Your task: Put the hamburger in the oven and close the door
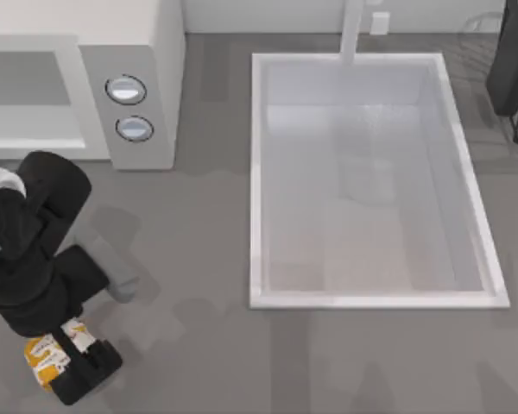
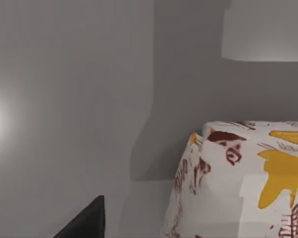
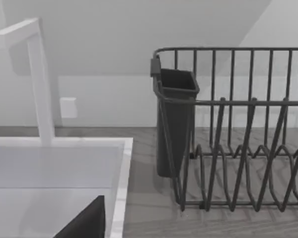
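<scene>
Grey table [image 1: 207, 345]: 1 hamburger [image 1: 45, 358] at left gripper [image 1: 73, 358], 1 oven [image 1: 138, 52].

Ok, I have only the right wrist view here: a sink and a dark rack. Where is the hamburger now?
Observer: The hamburger lies on the table at the front left corner, far from the sink.
Operator: Is the left gripper near it?
Observer: Yes, the left gripper is right against it.
Operator: And where is the oven?
Observer: The oven stands at the back left, straight behind the hamburger. Your right arm is parked at the back right.
</scene>
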